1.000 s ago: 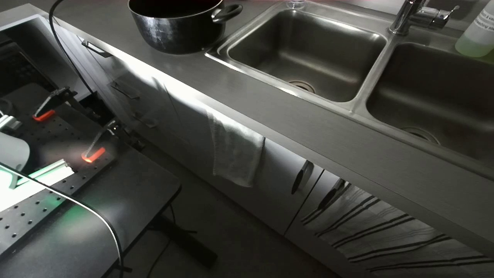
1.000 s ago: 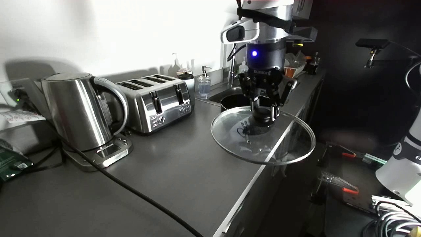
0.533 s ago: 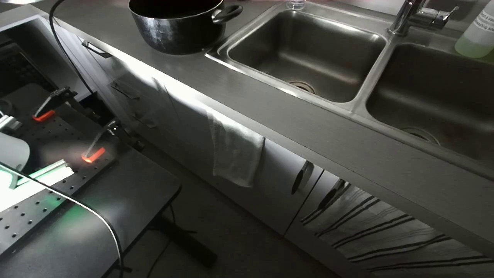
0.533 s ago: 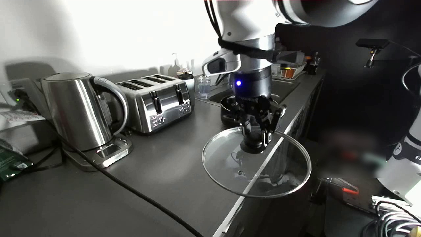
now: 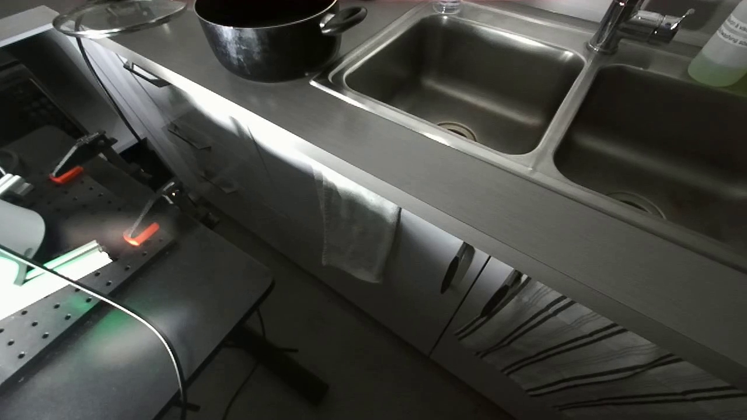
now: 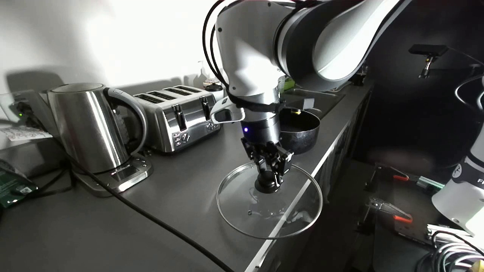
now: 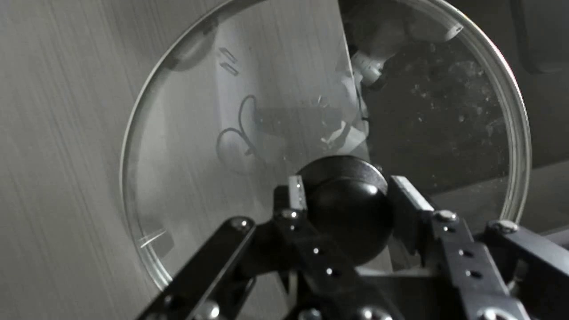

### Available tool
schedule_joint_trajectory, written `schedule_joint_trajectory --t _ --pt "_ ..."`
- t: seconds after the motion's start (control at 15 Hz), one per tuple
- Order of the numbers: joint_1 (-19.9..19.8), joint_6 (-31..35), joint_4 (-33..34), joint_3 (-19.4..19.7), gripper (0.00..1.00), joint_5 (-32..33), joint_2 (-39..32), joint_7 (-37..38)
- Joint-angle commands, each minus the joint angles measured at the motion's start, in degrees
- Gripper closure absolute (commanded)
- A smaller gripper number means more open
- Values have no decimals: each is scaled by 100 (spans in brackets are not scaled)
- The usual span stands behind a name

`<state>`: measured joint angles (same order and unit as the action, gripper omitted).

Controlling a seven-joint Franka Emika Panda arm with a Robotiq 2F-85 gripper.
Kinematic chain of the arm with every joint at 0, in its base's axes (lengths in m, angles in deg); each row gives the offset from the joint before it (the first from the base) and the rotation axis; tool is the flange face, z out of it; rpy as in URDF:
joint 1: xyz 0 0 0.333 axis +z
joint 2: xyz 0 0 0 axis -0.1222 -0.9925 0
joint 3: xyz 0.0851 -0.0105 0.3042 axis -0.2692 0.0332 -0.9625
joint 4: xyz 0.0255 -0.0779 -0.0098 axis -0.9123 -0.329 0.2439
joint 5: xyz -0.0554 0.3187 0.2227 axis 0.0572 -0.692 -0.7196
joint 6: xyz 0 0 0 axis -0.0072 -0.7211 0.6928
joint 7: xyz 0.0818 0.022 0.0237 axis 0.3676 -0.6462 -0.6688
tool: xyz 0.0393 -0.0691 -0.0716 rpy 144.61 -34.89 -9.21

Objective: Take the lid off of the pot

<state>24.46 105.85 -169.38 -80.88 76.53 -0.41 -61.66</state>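
The dark grey pot point(image 5: 268, 55) stands uncovered on the counter beside the sink. It also shows behind the arm in an exterior view point(image 6: 300, 139). The round glass lid point(image 6: 236, 211), with a metal rim and black knob, is away from the pot and over the counter's front edge, partly beyond it. The lid also shows at the top left of an exterior view point(image 5: 122, 17) and large in the wrist view point(image 7: 186, 115). My gripper point(image 6: 270, 175) is shut on the lid's black knob point(image 7: 349, 213). I cannot tell the lid's exact height above the counter.
A kettle point(image 6: 81, 128) and a toaster point(image 6: 189, 121) stand along the wall. A black cable point(image 6: 166, 228) crosses the counter point(image 6: 174, 181). The steel sink point(image 5: 467, 87) lies beside the pot. A side table with clamps point(image 5: 140, 233) stands across the gap.
My gripper has carried the lid away from the pot, leftward and down toward the counter in an exterior view. The lid has come into sight at the top left of an exterior view.
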Motion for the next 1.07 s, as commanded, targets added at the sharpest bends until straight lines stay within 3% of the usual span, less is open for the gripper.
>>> schedule_joint_trajectory --t 0.0,0.4,1.0 --pt "-9 280 164 79 76 497 -230 332" --pt "-88 565 178 247 76 989 -430 628" --pt "-281 571 499 408 76 957 -607 697"
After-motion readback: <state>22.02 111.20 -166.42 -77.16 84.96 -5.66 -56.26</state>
